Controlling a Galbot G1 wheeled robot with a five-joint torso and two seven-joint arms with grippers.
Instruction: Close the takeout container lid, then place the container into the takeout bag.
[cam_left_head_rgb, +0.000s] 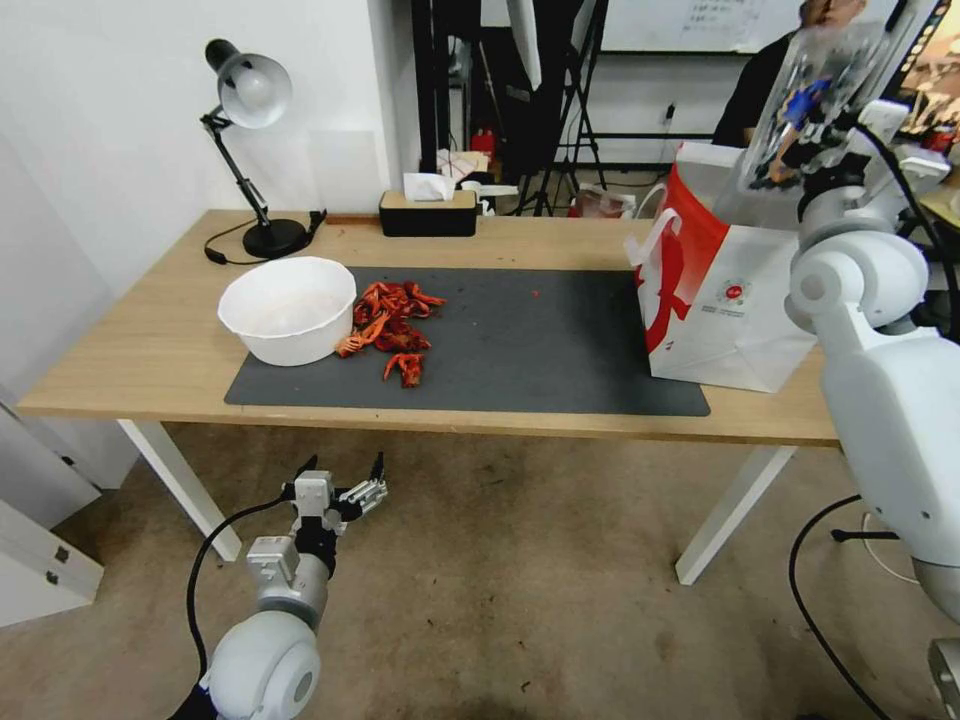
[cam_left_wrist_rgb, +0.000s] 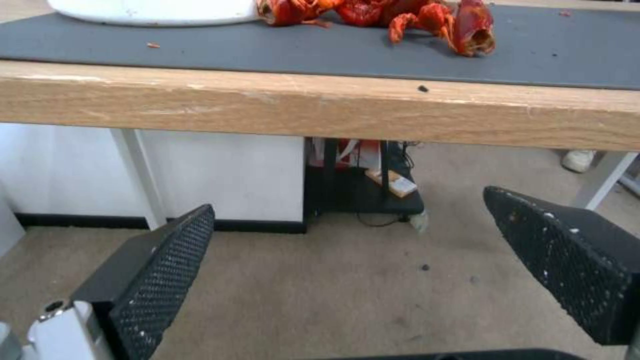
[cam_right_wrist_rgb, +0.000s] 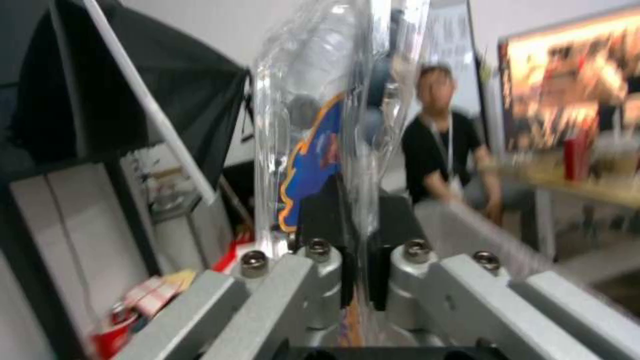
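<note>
head view, our right arm: raised high at the right, our right gripper pinches the takeout container by its lower edge, above and behind the takeout bag.
head view, container's pose: it stands on edge, long axis rising up and leaning right; we judge it is held this way so the slim side can go down into the bag's mouth.
head view, the bag: upright at the right end of the dark mat, mouth up (a sensible spot, within our right arm's reach).
head view, our left arm: low in front of the table, left gripper idle below the edge, clear of the work.
head view, leftovers: white bowl and red crawfish shells lie on the mat's left part, well apart from the bag.
left wrist view, fingers: our two black pads are spread wide with nothing between them, facing the table edge.
right wrist view, the grip: fingers pressed onto the clear plastic; the lid lies shut against the tray, blue label facing sideways, long axis running up away from the fingers.
right wrist view, progress: closing looks done to us; lowering into the bag remains.
</note>
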